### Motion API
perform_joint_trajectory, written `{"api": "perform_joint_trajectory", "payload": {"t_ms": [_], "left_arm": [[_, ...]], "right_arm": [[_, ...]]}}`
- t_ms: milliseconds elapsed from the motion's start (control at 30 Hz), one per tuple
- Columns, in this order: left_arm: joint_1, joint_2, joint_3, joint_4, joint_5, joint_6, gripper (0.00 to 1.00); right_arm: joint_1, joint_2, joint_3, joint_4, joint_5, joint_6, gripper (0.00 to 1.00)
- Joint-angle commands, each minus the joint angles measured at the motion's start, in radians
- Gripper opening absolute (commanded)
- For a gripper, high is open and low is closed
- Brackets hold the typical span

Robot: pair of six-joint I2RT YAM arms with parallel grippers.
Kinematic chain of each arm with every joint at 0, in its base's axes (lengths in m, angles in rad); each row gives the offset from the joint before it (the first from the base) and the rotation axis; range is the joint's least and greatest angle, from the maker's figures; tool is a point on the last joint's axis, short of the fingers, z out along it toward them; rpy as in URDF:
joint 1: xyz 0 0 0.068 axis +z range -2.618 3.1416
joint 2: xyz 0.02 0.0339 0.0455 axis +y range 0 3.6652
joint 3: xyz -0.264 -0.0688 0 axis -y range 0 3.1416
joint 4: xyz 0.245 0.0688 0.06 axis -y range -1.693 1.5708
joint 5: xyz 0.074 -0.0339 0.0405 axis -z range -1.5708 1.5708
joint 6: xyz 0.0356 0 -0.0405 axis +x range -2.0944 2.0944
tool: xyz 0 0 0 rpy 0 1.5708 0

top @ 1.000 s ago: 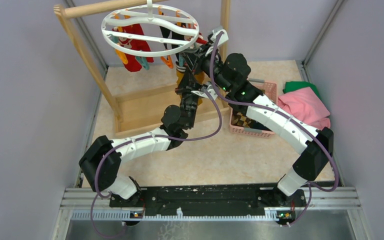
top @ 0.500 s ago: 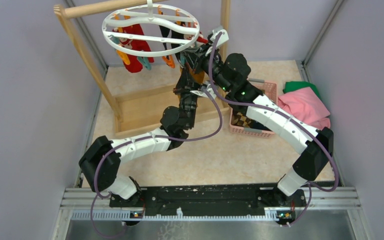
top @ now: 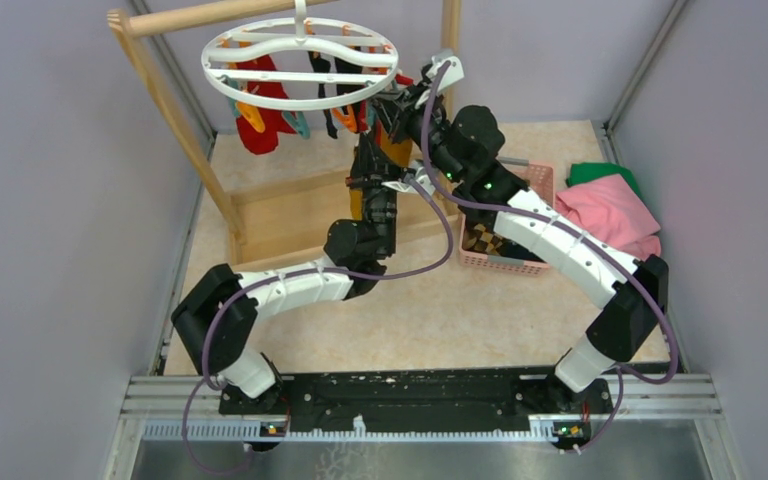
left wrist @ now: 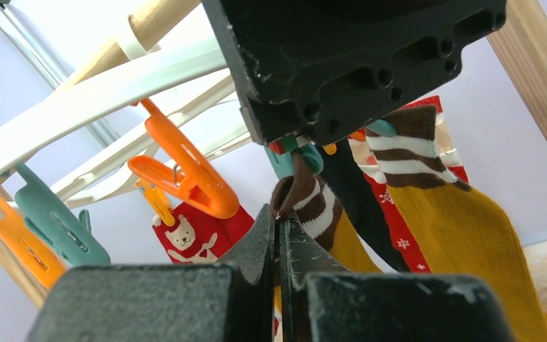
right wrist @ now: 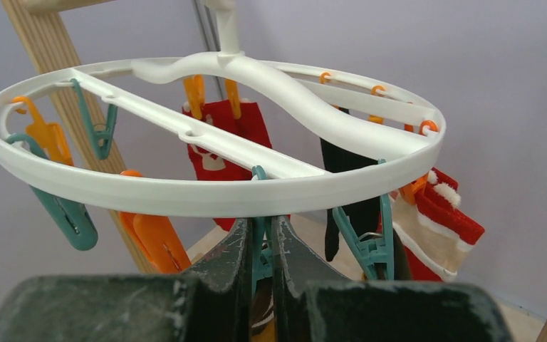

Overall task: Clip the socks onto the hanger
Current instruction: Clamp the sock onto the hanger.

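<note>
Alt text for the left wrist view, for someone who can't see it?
The left hand pinches the brown-and-white striped cuff of a mustard sock right under a teal clip on the white hanger. More clips hang at left, a red sock behind them, a second mustard sock at right.

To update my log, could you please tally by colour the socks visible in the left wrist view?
Mustard socks with brown-and-white striped cuffs: 2
Red patterned socks: 2
Plain black sock: 1
Total: 5
</note>
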Motion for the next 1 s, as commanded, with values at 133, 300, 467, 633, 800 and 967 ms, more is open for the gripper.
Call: {"api": "perform_joint_trajectory", "payload": {"t_ms": [133, 300, 467, 633, 800, 967], "left_arm": [[-0.02, 0.058, 0.082, 0.127, -0.017, 0.106, 0.0], [-0.022, 0.068, 0.086, 0.128, -0.02, 0.106, 0.0], [-0.023, 0.077, 0.091, 0.127, -0.023, 0.107, 0.0], [-0.025, 0.095, 0.101, 0.126, -0.028, 0.105, 0.0], [-0.027, 0.113, 0.112, 0.125, -0.031, 0.104, 0.0], [-0.027, 0.117, 0.114, 0.108, -0.032, 0.088, 0.0]], "right_arm": [[0.02, -0.016, 0.01, -0.025, 0.045, -0.014, 0.0], [0.02, -0.021, 0.004, -0.027, 0.041, -0.009, 0.0], [0.02, -0.028, -0.005, -0.025, 0.04, 0.003, 0.0], [0.02, -0.036, -0.015, -0.029, 0.039, 0.018, 0.07], [0.02, -0.043, -0.027, -0.029, 0.037, 0.032, 0.16], [0.019, -0.049, -0.039, -0.02, 0.027, 0.037, 0.24]]}}
